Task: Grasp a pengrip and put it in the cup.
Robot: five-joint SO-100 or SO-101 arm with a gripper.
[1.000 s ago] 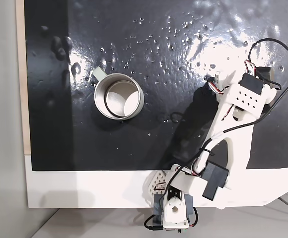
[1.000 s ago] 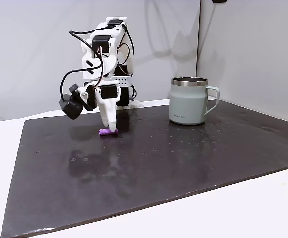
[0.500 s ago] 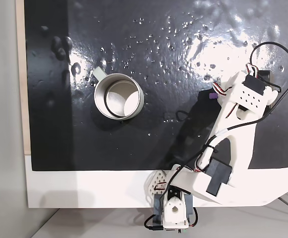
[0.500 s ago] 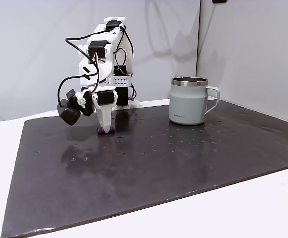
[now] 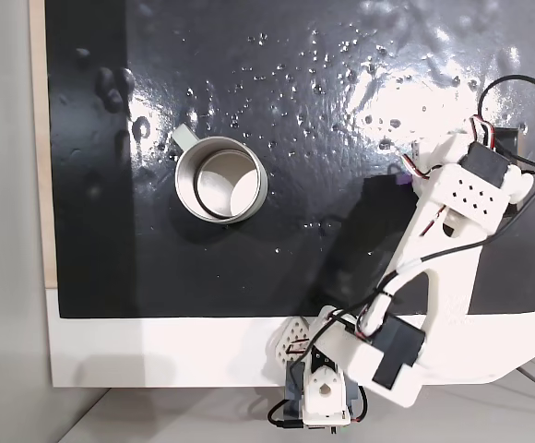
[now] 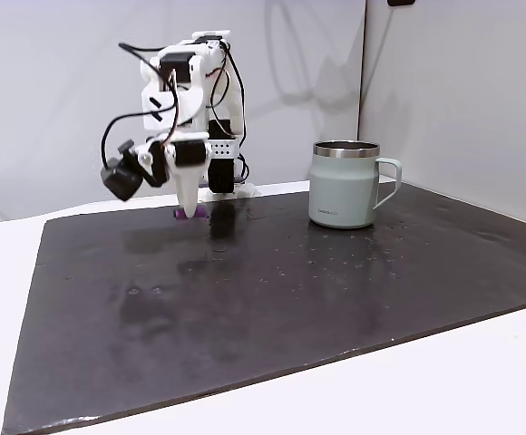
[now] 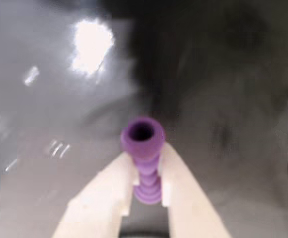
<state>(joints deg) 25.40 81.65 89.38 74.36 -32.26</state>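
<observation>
Here, gripper point(image 7: 147, 186) closed on the pengrip point(image 7: 144, 148) — ribbed purple tube pinched between both fingers, open end outward, lifted just above the black mat point(image 6: 336, 290), cup point(image 6: 343, 184) well apart.

- White plastic arm point(image 5: 438, 268) with black servo blocks point(image 5: 392, 349).
- Thin black cables point(image 6: 125, 127) loop between its joints.
- Perforated white plate point(image 5: 466, 191) near the wrist.
- Cream, tapered claw point(image 7: 146, 191) fingers point(image 7: 107, 196).

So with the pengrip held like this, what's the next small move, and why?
Probably carry it toward the cup. The claw is shut on the pengrip, which the side fixed view shows lifted off the mat, and the cup stands well to the right there, its rim above the claw.
</observation>
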